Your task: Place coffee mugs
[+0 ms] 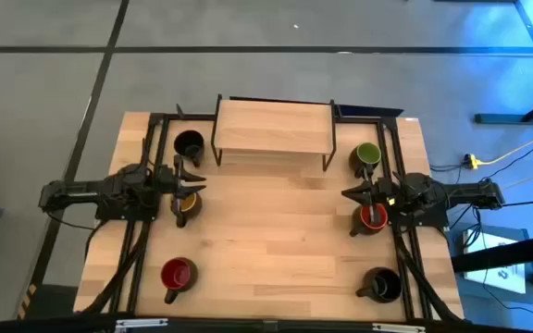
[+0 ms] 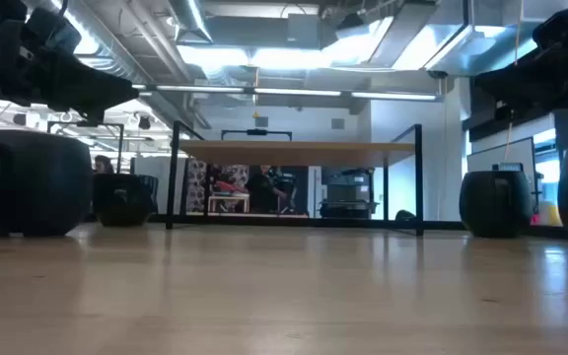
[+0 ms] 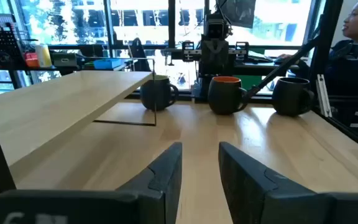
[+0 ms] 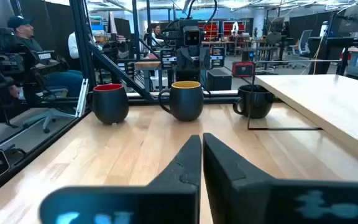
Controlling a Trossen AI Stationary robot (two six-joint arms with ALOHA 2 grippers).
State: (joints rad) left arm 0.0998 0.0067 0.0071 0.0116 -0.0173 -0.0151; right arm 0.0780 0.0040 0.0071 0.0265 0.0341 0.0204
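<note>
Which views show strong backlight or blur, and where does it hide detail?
Low view: bright ceiling lights behind, so the round black ceramic mug at left is a dark silhouette, and the near wooden table top is blurred. Left wrist view: bright windows behind; the left gripper's dark fingers are soft, close to the lens.

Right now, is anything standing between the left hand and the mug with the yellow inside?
Nothing visible does. Seen from above, the left hand is right beside the yellow mug, with no object between them; a black mug stands on the hand's other side.
</note>
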